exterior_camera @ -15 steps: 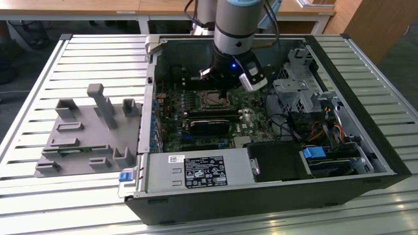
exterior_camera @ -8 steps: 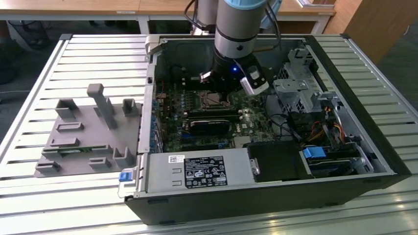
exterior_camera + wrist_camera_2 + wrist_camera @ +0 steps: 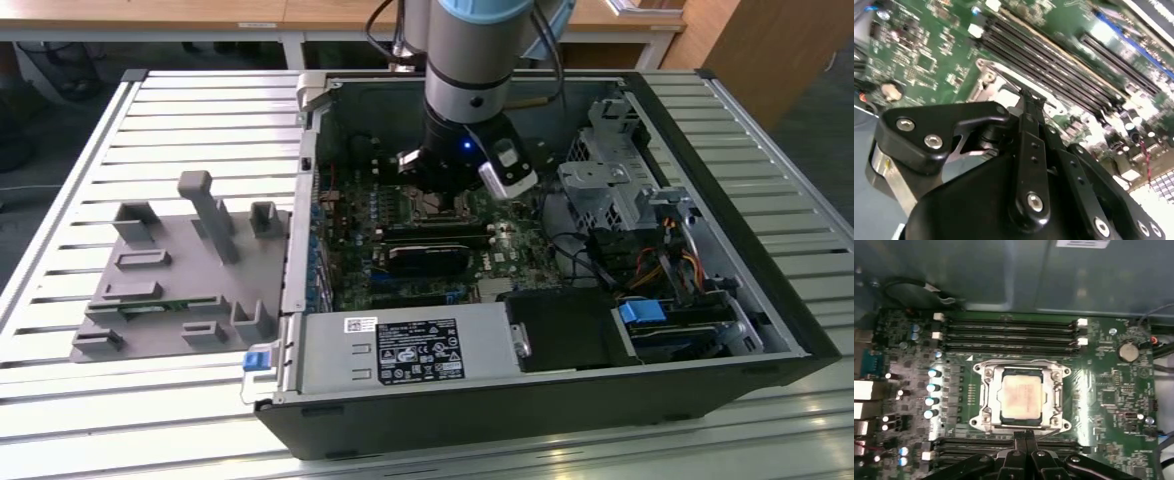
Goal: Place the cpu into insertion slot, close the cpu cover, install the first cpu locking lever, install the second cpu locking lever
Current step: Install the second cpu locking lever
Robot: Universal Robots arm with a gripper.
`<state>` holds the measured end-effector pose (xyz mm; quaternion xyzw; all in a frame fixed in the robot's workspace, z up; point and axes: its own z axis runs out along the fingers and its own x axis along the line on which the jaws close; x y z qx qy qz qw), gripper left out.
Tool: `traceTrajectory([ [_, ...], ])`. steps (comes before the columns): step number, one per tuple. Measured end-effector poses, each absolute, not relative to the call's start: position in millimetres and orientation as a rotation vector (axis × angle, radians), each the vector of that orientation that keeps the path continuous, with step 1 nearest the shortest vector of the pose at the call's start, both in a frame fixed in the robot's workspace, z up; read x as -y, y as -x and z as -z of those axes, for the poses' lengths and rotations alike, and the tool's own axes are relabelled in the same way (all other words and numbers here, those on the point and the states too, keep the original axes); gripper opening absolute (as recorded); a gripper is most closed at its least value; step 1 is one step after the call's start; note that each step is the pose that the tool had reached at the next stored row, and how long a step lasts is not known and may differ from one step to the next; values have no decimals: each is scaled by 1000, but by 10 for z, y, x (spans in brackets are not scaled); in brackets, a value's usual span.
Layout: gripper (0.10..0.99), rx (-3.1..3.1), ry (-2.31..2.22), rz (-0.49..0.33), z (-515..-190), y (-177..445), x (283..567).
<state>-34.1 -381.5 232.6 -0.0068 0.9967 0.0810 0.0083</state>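
I see the cpu (image 3: 1021,397) seated in the insertion slot (image 3: 985,416) — thin, fragile, edge-hold only — my pincer (image 3: 1026,436) clenched, empty.

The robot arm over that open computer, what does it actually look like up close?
The arm is a grey tube with a pale blue band and black cables beside it. Its black wrist carries a small blue light and a silver-white camera block. The gripper is black, built of linked bars with silver screws.
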Motion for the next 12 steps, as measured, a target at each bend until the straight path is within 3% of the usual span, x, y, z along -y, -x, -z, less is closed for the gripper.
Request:
traceTrajectory([
  [12,106,-3115,21,-254,-2229,525,3824],
])
